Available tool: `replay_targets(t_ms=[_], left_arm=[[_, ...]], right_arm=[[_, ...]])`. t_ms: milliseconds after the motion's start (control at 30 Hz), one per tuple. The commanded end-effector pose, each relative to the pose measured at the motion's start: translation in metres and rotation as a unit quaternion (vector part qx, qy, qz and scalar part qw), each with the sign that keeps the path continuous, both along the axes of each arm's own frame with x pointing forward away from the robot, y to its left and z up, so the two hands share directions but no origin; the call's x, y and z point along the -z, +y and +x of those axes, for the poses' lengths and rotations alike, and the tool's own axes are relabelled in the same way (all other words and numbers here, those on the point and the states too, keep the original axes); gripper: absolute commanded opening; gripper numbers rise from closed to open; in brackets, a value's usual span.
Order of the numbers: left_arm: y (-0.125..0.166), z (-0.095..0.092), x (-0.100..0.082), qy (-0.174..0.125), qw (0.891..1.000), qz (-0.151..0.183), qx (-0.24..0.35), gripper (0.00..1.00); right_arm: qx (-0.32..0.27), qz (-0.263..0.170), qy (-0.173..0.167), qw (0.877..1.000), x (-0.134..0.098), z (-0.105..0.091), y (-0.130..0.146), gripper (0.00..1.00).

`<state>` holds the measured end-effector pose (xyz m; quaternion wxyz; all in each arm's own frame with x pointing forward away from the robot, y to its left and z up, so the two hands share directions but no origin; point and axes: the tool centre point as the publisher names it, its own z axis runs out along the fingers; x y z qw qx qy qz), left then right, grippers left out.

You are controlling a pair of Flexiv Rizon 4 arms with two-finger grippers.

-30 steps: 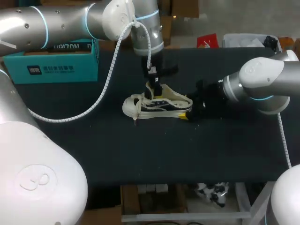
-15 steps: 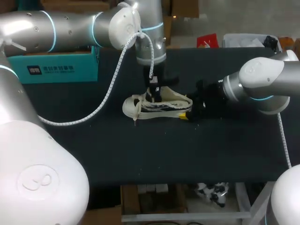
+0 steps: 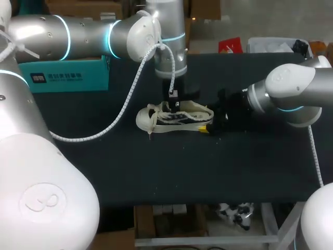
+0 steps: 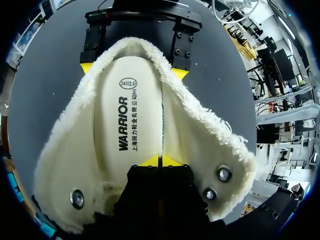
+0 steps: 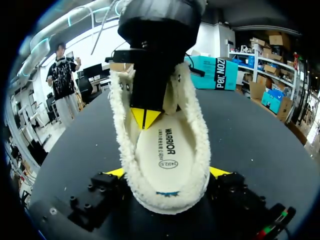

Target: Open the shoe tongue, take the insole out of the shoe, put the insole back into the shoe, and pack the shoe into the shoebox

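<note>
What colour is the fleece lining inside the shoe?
Cream-white fleece lining all round the shoe opening; clearest in the left wrist view.

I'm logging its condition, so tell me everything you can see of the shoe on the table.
The shoe is a dark sneaker with a white sole and laces, standing on the black table, toe toward my left. Its cream fleece lining is spread open, showing a pale printed insole. The right gripper clamps the heel, jaws on both sides; the left gripper, jaws together, sits in the opening.
</note>
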<state>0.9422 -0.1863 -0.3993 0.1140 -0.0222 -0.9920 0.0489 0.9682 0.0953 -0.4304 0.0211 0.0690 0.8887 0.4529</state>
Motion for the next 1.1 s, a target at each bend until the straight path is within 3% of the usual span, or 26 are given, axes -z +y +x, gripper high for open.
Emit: replay_targets(t_ms=[33, 100, 233, 400, 633, 933, 1100], left_arm=[[-0.006, -0.008, 0.014, -0.014, 1.0, 0.003, 0.0, 0.0], [-0.008, -0.009, 0.014, -0.02, 1.0, 0.003, 0.002, 0.02], [-0.012, -0.013, 0.013, -0.033, 0.999, 0.003, 0.005, 0.21], [-0.017, -0.014, 0.018, -0.04, 0.999, 0.002, 0.005, 0.22], [-0.02, -0.008, 0.039, -0.061, 0.998, 0.011, -0.008, 0.22], [-0.024, 0.013, 0.078, -0.093, 0.996, 0.008, -0.015, 0.26], [-0.024, 0.028, 0.098, -0.135, 0.991, 0.018, -0.017, 0.22]], right_arm=[[0.0, 0.001, 0.0, 1.0, 0.005, 0.002, 0.0, 0.0], [0.0, 0.001, 0.0, 1.0, 0.005, 0.002, 0.0, 0.0], [0.0, 0.001, 0.0, 1.0, 0.005, 0.002, 0.0, 0.0], [0.0, 0.001, 0.0, 1.0, 0.005, 0.002, 0.0, 0.0], [0.0, 0.001, 0.0, 1.0, 0.005, 0.002, 0.0, 0.0], [0.0, 0.001, 0.0, 1.0, 0.005, 0.002, 0.0, 0.0], [0.0, 0.001, 0.0, 1.0, 0.005, 0.002, 0.0, 0.0]])
